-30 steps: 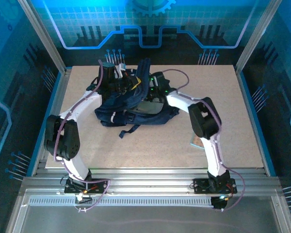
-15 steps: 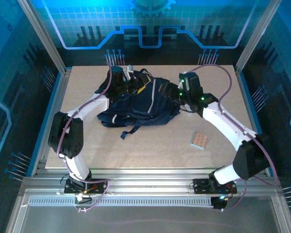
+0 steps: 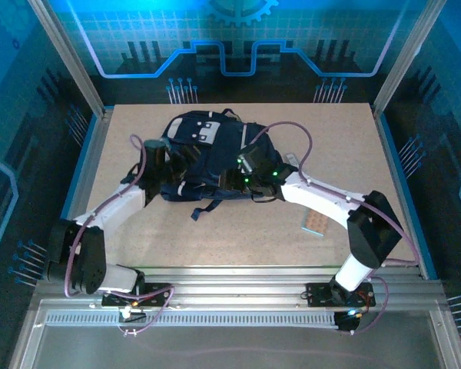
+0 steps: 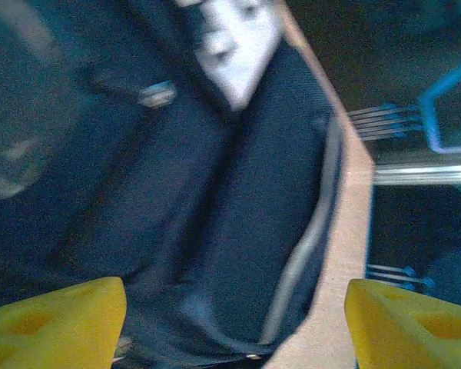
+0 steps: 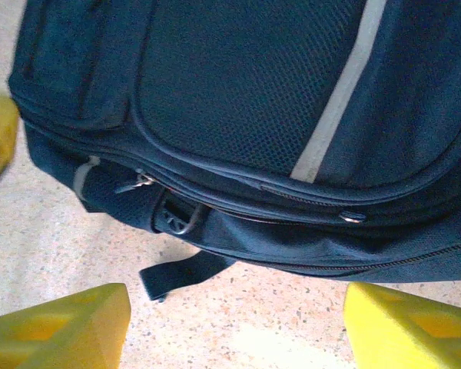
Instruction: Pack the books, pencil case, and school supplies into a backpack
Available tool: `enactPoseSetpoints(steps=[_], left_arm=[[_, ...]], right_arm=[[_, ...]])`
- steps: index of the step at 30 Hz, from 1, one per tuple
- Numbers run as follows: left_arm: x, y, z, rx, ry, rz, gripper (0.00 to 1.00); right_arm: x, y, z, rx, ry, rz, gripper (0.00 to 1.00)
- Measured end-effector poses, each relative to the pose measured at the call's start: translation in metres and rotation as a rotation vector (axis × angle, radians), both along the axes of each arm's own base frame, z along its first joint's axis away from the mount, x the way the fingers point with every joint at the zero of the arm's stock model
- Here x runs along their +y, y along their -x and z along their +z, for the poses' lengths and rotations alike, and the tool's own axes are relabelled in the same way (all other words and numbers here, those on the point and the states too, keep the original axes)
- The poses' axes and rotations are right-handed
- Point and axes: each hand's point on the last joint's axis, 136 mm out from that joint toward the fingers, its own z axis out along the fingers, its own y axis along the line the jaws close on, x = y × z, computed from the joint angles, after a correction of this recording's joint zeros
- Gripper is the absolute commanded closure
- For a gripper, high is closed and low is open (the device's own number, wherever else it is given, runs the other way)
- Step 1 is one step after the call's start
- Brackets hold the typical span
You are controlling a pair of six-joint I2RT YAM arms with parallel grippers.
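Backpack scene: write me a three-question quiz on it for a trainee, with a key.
1. True or false: the dotted pad lies on the table, outside the backpack.
2. The right hand is: A) shut on a strap; B) open, gripping nothing; C) shut on the pad.
3. Short answer: on which side of the backpack does the pad lie, the robot's left or right?

Key: 1 true; 2 B; 3 right.
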Motion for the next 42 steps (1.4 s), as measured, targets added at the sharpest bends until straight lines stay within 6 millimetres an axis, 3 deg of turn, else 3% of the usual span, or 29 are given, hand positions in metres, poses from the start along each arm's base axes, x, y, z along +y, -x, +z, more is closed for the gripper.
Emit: enactPoseSetpoints(steps=[2, 5, 12, 15, 21, 30, 33, 39, 42], left_arm=[[0.012, 0.016, -0.033, 0.088, -0.002, 0.074, 0.25], [0.025, 0.031, -0.064, 0.176, 0.002, 0.17, 0.26], [0.034, 0.015, -0.086, 0.226, 0.025, 0.287, 0.29], [0.037, -0.001, -0.084, 0.222, 0.049, 0.319, 0.3], [0.04, -0.026, -0.055, 0.159, 0.087, 0.353, 0.31], [0.043, -0.032, -0.023, 0.096, 0.104, 0.361, 0.3], [0.043, -0.033, -0.031, 0.11, 0.1, 0.365, 0.31], [0.042, -0.042, -0.068, 0.185, 0.1, 0.385, 0.31], [0.042, -0.046, -0.073, 0.187, 0.125, 0.404, 0.31]], right_arm=[[-0.001, -0.002, -0.004, 0.002, 0.01, -0.009, 0.25], [0.0, -0.004, -0.004, -0.001, 0.012, -0.014, 0.25], [-0.002, -0.006, -0.003, -0.013, 0.018, -0.025, 0.25], [-0.003, -0.006, -0.005, -0.014, 0.023, -0.029, 0.25], [-0.009, -0.005, -0.005, -0.023, 0.038, -0.041, 0.25], [-0.01, -0.006, -0.005, -0.027, 0.042, -0.042, 0.25], [-0.01, -0.006, -0.006, -0.025, 0.046, -0.037, 0.25], [-0.01, -0.006, -0.007, -0.026, 0.051, -0.037, 0.25], [-0.011, -0.006, -0.007, -0.028, 0.053, -0.039, 0.25]])
